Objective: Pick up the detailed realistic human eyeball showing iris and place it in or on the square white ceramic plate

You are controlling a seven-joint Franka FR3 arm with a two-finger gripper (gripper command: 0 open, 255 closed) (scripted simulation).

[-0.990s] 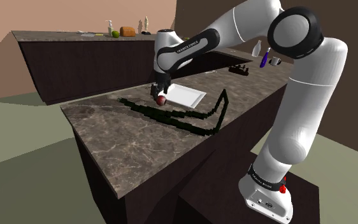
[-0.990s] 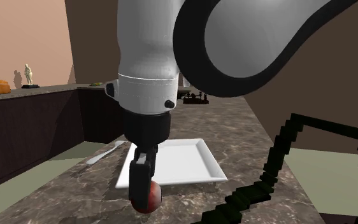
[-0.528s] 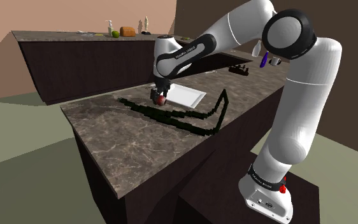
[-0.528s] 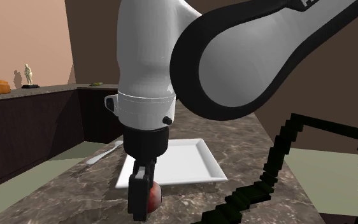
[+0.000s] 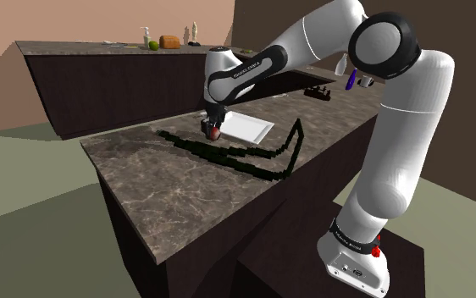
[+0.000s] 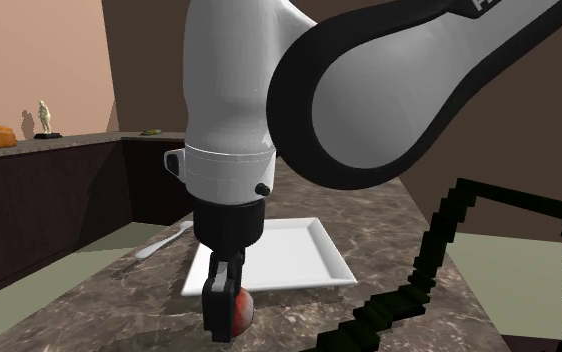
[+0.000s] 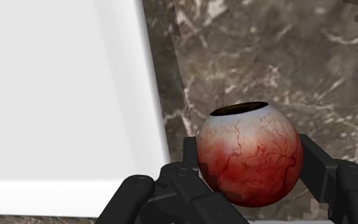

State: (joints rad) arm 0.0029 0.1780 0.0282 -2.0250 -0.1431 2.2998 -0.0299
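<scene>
eyeball [image 7: 248,156]: a round ball, pale near its dark-rimmed iris end, blotched red with fine veins lower down; it sits over the bench, just beside the plate's edge.
jaws: closed on the eyeball, one black finger [image 7: 321,168] against each side.
change: since a second ago the arm's big elbow joint has swung over and the hand sits slightly lower; since half a second ago almost nothing differs.
plate [image 7: 57,83]: square, plain white, smooth, with a shallow raised rim, flat on the bench.
bench [image 5: 168,182]: dark brown stone with pale marbled veins.
contact: cannot tell whether the eyeball touches the bench.
</scene>
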